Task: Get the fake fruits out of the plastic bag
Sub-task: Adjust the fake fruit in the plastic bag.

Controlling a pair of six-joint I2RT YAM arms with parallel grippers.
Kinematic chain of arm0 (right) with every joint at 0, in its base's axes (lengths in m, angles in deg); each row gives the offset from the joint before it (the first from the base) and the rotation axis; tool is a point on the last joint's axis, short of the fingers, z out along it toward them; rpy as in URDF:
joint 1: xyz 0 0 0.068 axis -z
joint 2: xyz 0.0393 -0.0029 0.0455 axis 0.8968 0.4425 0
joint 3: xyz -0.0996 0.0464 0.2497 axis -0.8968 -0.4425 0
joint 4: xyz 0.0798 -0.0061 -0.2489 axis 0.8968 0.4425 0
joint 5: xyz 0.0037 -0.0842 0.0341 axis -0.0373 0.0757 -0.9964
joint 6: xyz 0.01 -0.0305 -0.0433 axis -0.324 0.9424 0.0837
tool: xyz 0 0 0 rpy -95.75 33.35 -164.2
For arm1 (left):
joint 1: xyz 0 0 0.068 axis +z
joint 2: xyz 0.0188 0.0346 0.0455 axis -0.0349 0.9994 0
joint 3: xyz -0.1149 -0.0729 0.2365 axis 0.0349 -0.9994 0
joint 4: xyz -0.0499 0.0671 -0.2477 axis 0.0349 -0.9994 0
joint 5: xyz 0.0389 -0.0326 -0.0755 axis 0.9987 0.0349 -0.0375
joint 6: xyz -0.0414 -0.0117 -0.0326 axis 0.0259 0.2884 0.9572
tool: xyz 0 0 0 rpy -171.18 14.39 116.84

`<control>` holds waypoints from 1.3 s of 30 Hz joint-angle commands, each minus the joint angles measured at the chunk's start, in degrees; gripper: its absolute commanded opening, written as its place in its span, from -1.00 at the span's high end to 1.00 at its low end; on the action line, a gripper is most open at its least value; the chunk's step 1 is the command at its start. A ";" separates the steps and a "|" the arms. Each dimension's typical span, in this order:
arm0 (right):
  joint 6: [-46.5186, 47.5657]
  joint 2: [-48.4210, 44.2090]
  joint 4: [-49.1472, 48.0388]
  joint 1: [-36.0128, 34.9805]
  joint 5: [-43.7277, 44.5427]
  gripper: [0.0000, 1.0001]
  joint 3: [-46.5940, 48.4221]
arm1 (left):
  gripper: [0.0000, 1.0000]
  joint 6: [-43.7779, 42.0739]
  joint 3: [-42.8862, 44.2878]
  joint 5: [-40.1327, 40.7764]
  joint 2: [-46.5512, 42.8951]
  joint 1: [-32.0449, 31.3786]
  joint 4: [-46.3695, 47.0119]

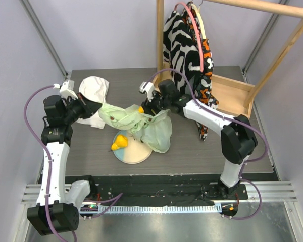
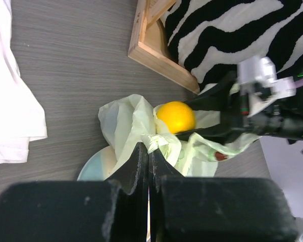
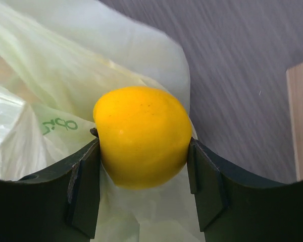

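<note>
The right hand (image 3: 143, 147) pinches the yellow-orange round plastic fruit (image 3: 141, 116), which is close against the thin pale green plastic bag (image 1: 154, 128). The left hand (image 2: 149, 159) is pressed together on a fold of this bag. A yellow plastic pear (image 1: 119, 142) lies on the round pale plate (image 1: 136, 156) on the grey desk (image 1: 202, 146).

Bright, even light comes from overhead, leaving only faint soft shadows on the table (image 1: 192, 146) in the sharp top view, while up close my left gripper (image 2: 148, 149) smears into a black blur at the lens and the yellow-orange round fruit (image 3: 141, 136) shows a mild sheen, the table grain behind it soft.
</note>
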 commanded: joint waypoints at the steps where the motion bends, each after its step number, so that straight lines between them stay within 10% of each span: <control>1: 6.20 -1.88 0.01 0.27 6.94 0.08 -1.81 | 1.00 1.48 2.10 -2.57 -0.65 0.32 2.78; 14: 8.75 -24.22 7.06 -3.42 14.66 0.12 -26.44 | 1.00 -0.36 -1.34 -3.01 -0.23 -4.33 1.89; 30: 16.85 5.59 -3.67 12.32 22.95 0.28 23.32 | 1.00 -3.09 47.62 2.36 35.29 -7.67 12.54; 39: 16.93 -7.94 -2.44 8.28 14.52 0.20 -8.88 | 1.00 -4.05 18.48 -0.63 22.39 -8.29 11.31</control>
